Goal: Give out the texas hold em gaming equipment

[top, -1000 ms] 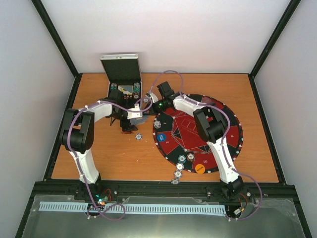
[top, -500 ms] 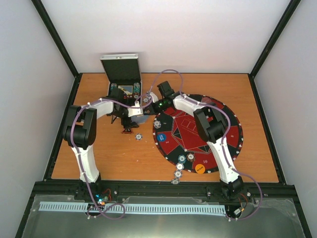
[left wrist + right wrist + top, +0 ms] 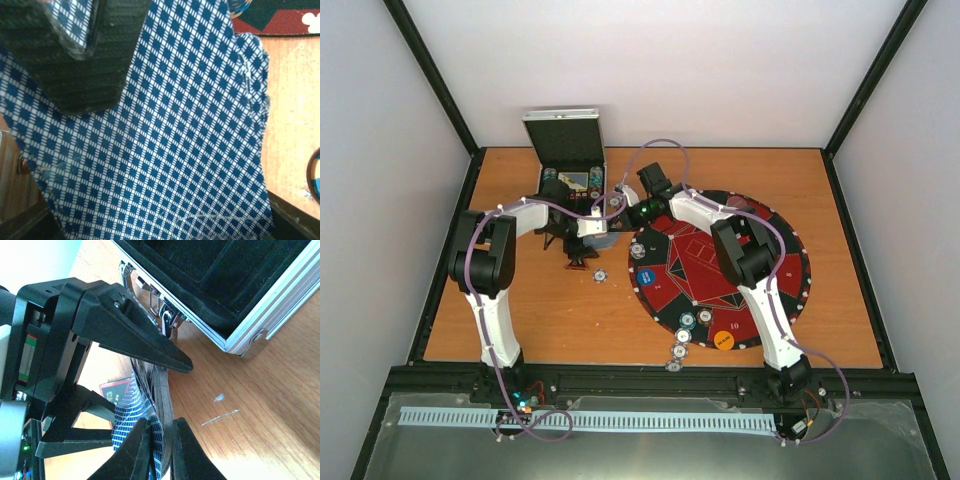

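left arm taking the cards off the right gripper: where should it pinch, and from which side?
Pinch the cards across their flat faces at the free end, away from where the right gripper clamps them. Come in edge-on, a finger on each face; the open left gripper looks lined up that way.

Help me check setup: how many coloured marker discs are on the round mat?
2: a blue disc on the mat's left side, an orange disc near its front edge. The right arm may hide others.
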